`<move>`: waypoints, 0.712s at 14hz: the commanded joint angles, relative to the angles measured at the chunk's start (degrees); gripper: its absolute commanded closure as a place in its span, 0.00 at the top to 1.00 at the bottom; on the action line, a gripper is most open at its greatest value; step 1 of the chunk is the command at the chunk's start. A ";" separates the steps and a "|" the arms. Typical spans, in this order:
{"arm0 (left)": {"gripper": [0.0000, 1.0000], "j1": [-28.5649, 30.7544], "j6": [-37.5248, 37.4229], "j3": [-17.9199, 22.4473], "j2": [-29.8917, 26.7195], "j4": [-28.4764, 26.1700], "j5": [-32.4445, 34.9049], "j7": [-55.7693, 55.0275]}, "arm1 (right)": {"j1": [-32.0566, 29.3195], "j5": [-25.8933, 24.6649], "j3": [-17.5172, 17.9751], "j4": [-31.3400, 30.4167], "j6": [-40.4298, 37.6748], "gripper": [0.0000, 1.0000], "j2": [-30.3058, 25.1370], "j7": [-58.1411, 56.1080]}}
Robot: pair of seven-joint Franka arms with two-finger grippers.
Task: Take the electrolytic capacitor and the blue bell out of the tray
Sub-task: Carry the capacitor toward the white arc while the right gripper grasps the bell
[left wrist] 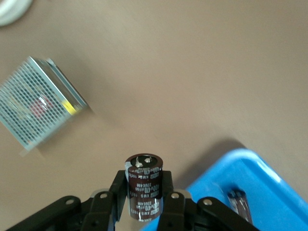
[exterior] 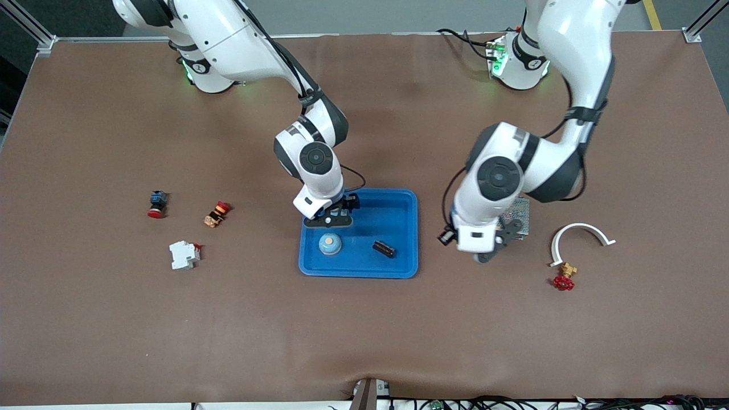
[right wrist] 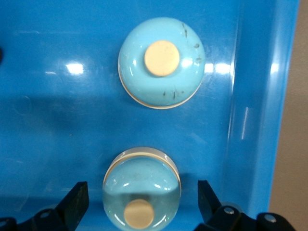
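A light blue bell [exterior: 330, 244] with a cream button sits in the blue tray [exterior: 398, 205]. It also shows in the right wrist view [right wrist: 161, 62]. My right gripper [exterior: 335, 219] is open and empty over the tray, just off the bell; in its wrist view [right wrist: 141, 186] the fingers stand wide apart. My left gripper [exterior: 485, 253] is shut on a dark brown capacitor [left wrist: 144, 168] with silver terminals. It holds the capacitor over bare table, between the tray's rim [left wrist: 250, 163] and a metal mesh box [left wrist: 38, 106].
A small black cylinder [exterior: 384, 249] lies in the tray. The mesh box [exterior: 519, 216], a white curved bracket [exterior: 581, 233] and a red valve [exterior: 565, 280] lie toward the left arm's end. A white breaker [exterior: 184, 254] and two red-capped switches [exterior: 157, 204] [exterior: 217, 214] lie toward the right arm's end.
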 commanded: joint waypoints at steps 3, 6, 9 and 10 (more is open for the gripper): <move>0.00 7.89 -0.37 -0.38 -3.14 -4.92 1.20 8.55 | 0.90 -0.10 -0.50 0.98 0.15 1.00 0.96 -0.45; 0.00 12.81 -0.37 -0.29 -3.05 -6.50 1.20 15.32 | 0.90 -0.10 -0.50 0.98 0.50 1.00 1.13 -0.45; 0.00 17.47 0.15 -0.29 -3.05 -8.52 1.55 20.94 | 0.90 -0.01 -0.50 0.98 0.67 0.87 1.13 -0.45; 0.00 19.22 0.15 -0.38 -3.05 -8.87 3.03 22.79 | 0.90 -0.01 -0.50 0.90 0.67 0.84 1.22 -0.45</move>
